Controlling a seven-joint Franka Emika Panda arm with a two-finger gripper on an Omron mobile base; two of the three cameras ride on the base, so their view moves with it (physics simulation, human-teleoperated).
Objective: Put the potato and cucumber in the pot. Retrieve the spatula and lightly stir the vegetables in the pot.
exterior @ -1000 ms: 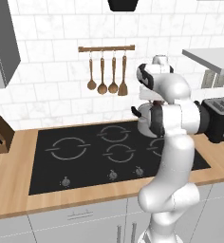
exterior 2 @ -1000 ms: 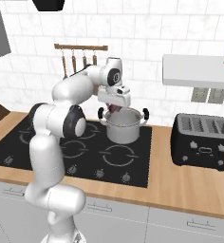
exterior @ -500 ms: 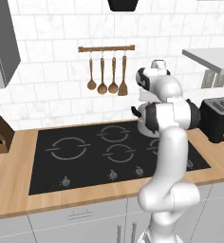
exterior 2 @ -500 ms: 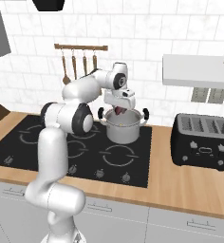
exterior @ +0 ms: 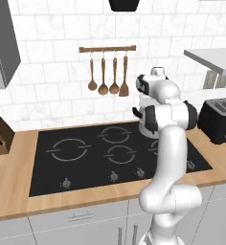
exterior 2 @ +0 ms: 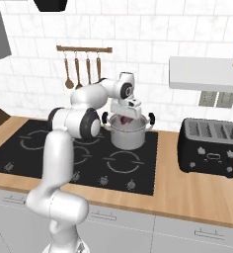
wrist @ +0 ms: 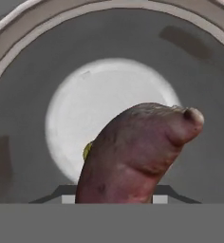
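Right now I have the gripper (exterior 2: 126, 116) poised just above the mouth of the pot (exterior 2: 129, 135), which sits on the back right burner of the cooktop (exterior 2: 49, 155). From the hand camera I see the jaws partly closed around a reddish-brown pointed root (wrist: 137, 152), which I take to be the potato of the task; it hangs over the pale round floor of the pot, well inside the rim. A small yellowish speck peeks out at the root's left edge in that view; I cannot tell what it is.

My judgement is that this is the drop of the first vegetable. To do it well I should keep the gripper centred over the pot, lower it a little so the fall is short, then open the jaws fully and lift straight up so that neither finger catches the rim or a black side handle.

Seen along the gripper, the root's long axis runs away from the jaws, slanting toward the upper right of the hand view, its narrow knobbed tip leading and its thick end held in the jaws.

Left of the pot, the spatula (exterior: 124, 88) hangs blade down on the wall rail (exterior: 107, 48), beside three wooden spoons (exterior: 103, 88).
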